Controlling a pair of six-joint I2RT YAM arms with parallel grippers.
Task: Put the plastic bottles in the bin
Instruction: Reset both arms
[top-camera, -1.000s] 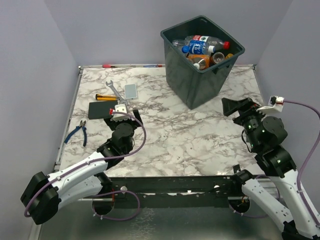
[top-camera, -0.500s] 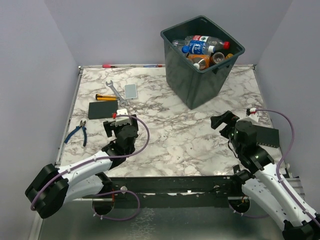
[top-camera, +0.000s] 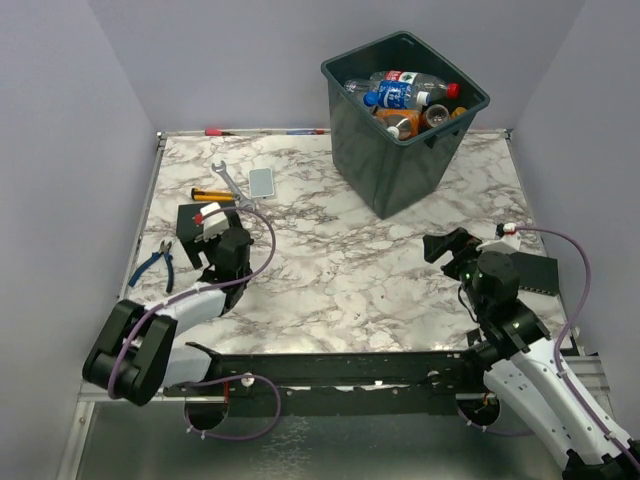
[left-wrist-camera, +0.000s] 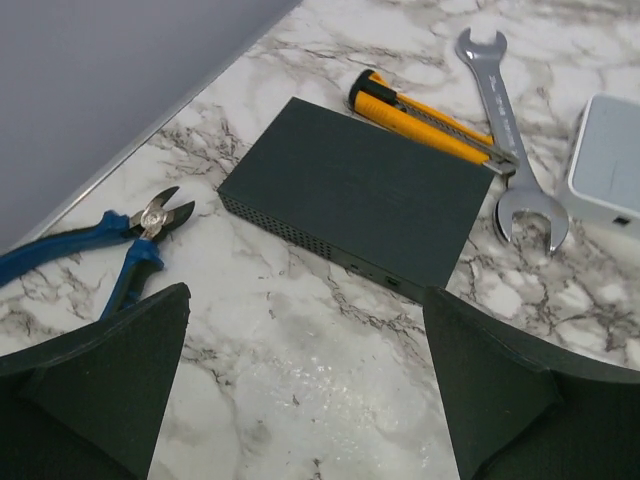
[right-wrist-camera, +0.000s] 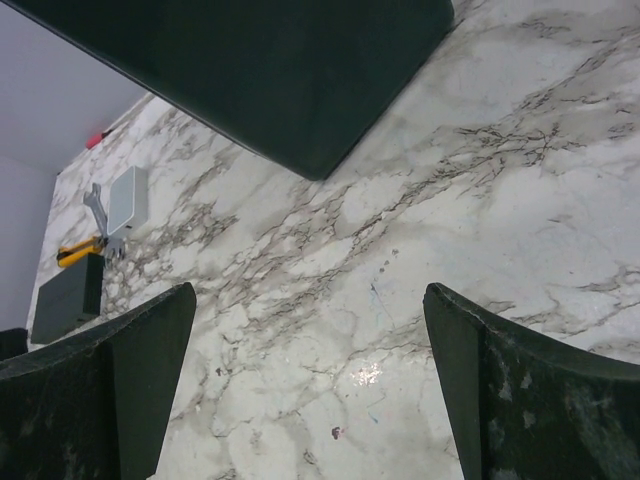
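Left gripper (left-wrist-camera: 306, 300) and right gripper (right-wrist-camera: 310, 295) gape empty — bin (top-camera: 385, 160) hides all but topmost plastic bottles (top-camera: 395, 95).

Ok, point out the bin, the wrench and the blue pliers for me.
bin (top-camera: 360, 150), top external view, on its left outer wall.
wrench (left-wrist-camera: 497, 110), left wrist view, on the middle of its shaft.
blue pliers (left-wrist-camera: 140, 258), left wrist view, on a blue handle near the pivot.

a white table (top-camera: 350, 270) with grey marble veins fills the middle. plain lilac-grey walls close it in on 3 sides: back wall (top-camera: 250, 60), left wall (top-camera: 60, 150), right wall (top-camera: 590, 100). a dark rail (top-camera: 350, 365) runs along its near edge, with a brushed metal surface (top-camera: 350, 450) below. the light is soft and even.
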